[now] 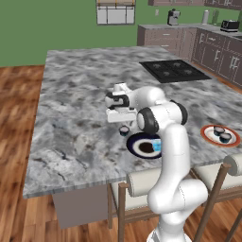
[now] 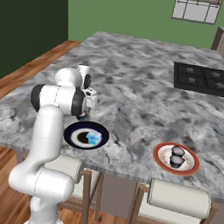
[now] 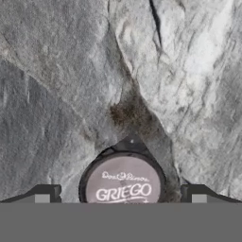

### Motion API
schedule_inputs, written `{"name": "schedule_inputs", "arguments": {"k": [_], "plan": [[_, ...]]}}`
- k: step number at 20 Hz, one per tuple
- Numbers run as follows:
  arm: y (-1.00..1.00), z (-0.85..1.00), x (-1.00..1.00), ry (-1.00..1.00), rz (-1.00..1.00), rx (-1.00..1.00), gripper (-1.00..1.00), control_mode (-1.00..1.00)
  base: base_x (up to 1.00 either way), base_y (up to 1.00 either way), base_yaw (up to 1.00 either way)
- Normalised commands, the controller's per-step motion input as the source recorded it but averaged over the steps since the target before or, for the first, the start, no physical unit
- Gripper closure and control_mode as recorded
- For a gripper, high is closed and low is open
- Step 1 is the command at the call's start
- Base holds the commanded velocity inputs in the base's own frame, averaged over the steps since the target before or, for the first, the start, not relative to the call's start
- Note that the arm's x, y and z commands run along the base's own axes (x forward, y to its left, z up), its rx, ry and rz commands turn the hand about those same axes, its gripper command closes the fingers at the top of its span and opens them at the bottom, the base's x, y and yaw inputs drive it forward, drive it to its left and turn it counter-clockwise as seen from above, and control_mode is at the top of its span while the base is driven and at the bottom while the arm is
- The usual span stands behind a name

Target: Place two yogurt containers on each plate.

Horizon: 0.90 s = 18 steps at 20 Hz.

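A round dark yogurt container [image 3: 124,183] with a pale "GRIEGO" lid stands on the marble counter, right under my gripper [image 3: 122,196]. The gripper is open and one fingertip [image 3: 47,194] shows on each side of the cup, clear of it. From the left base view this cup [image 1: 124,130] sits just beyond the rim of the dark navy plate [image 1: 137,150], below the gripper [image 1: 122,123]. A light-blue tub [image 1: 156,144] lies on that plate. The orange-rimmed white plate [image 1: 207,134] holds two dark cups [image 1: 218,130] [image 1: 225,137]. In the right base view the navy plate [image 2: 73,135] carries the blue tub [image 2: 93,138], and the orange plate [image 2: 190,163] carries both cups.
A black cooktop [image 1: 174,70] is set into the far right of the island. Stools with padded backs [image 1: 144,182] stand along the near counter edge [image 1: 71,186]. Cabinets and a coffee machine [image 1: 173,17] line the back wall.
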Motion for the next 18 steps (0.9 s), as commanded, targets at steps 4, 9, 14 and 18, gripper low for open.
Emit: {"name": "schedule_inputs", "arguments": {"k": [4, 9, 14, 18], "plan": [[0.00, -0.22, 0.00, 0.00, 0.00, 0.00, -1.00, -1.00, 0.00, 0.00, 0.00], [0.00, -0.27, 0.00, 0.00, 0.00, 0.00, -1.00, -1.00, 0.00, 0.00, 0.00], [0.00, -0.28, -0.02, 0.00, 0.00, 0.00, -1.00, -1.00, 0.00, 0.00, 0.00], [0.01, -0.23, -0.08, 0.00, 0.00, 0.00, -1.00, -1.00, 0.00, 0.00, 0.00]]}}
